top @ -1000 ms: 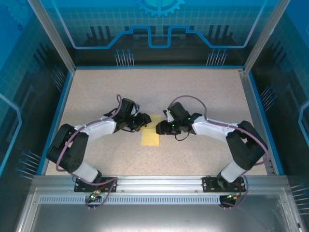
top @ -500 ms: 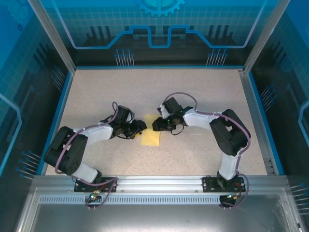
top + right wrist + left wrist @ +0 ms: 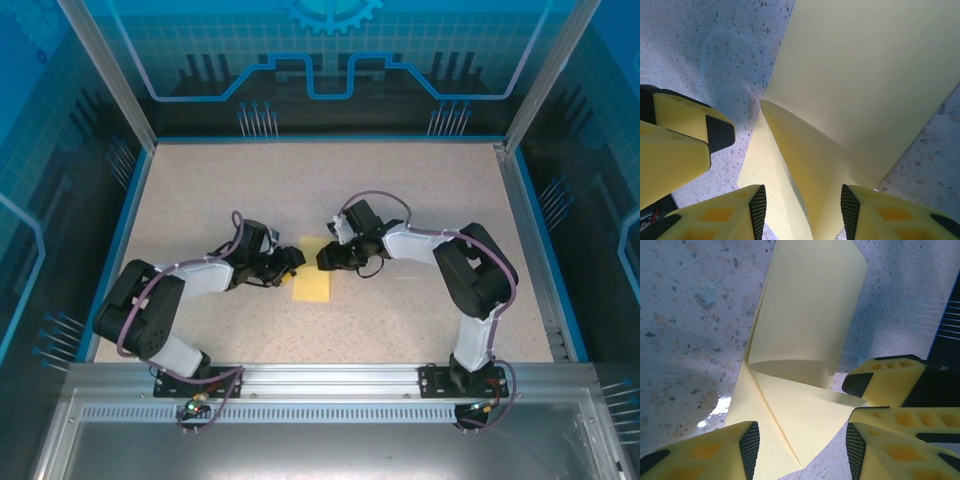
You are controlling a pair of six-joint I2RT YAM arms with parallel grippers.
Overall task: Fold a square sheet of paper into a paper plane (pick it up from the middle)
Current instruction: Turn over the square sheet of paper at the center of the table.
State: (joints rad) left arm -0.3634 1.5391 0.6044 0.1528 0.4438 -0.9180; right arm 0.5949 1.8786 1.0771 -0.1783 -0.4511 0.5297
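The square sheet of paper (image 3: 313, 286) lies pale yellow on the speckled table between both grippers. In the left wrist view the sheet (image 3: 807, 325) has a corner turned over into a triangular flap. That flap's tip reaches between the open fingers of my left gripper (image 3: 802, 450), and neither pad touches it. The right gripper's fingers (image 3: 890, 387) stand close by at the right. In the right wrist view a raised fold of the sheet (image 3: 870, 75) rises between the open jaws of my right gripper (image 3: 804, 210). From above, the left gripper (image 3: 293, 262) and the right gripper (image 3: 325, 257) nearly meet over the sheet's middle. The paper plane is not yet finished.
The table (image 3: 200, 190) is a speckled beige surface fenced by a blue rim and glass walls. A metal rail (image 3: 320, 380) with the arm bases runs along the near edge. The left gripper's finger (image 3: 687, 127) sits just left of the right gripper.
Both grippers have dropped lower over the sheet's middle. The right gripper moved left and its elbow folded in. The left jaws widened slightly.
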